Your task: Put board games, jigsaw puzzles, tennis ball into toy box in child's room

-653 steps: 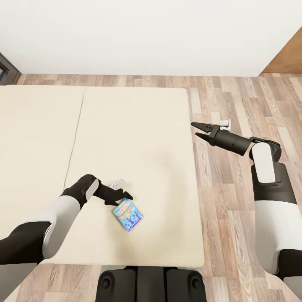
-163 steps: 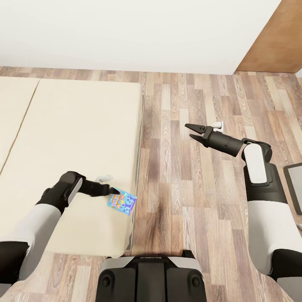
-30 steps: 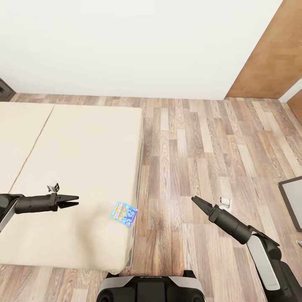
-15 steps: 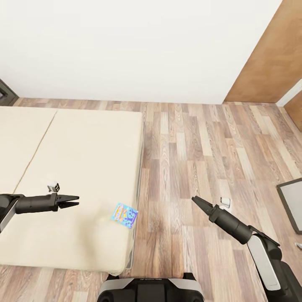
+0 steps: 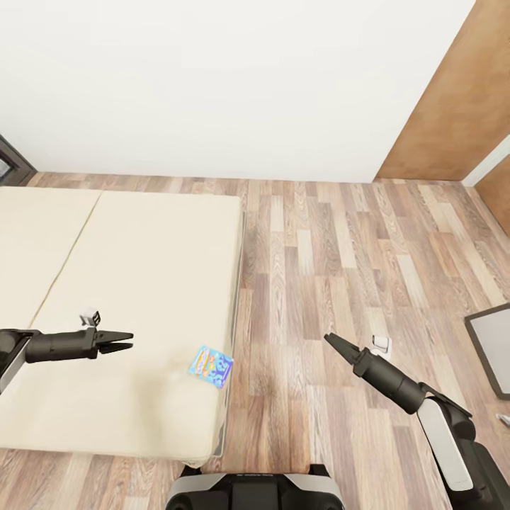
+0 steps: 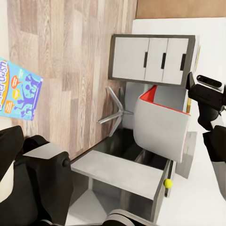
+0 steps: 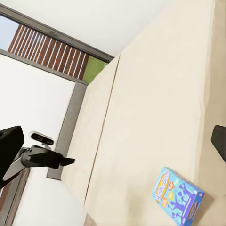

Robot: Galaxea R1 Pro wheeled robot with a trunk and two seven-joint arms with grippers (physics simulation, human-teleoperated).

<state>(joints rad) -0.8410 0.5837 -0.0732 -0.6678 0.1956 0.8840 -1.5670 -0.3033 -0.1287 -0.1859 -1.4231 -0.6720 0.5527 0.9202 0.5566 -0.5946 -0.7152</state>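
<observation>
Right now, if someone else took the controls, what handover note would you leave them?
Left gripper: over the bed, open, holding nothing.
Right gripper: over the wood floor, empty; cannot tell if open.
Board game: flat on the bed, near its edge, beside neither gripper.
Tennis ball: on the grey table's edge, in the left wrist view.
Done: nothing seen boxed.
Left: grasp the board game, carry it to the toy box.

A home bedroom: a cream bed (image 5: 134, 297), plank floor (image 5: 340, 269), white wall (image 5: 212, 78), a desk chair (image 6: 162, 127).
</observation>
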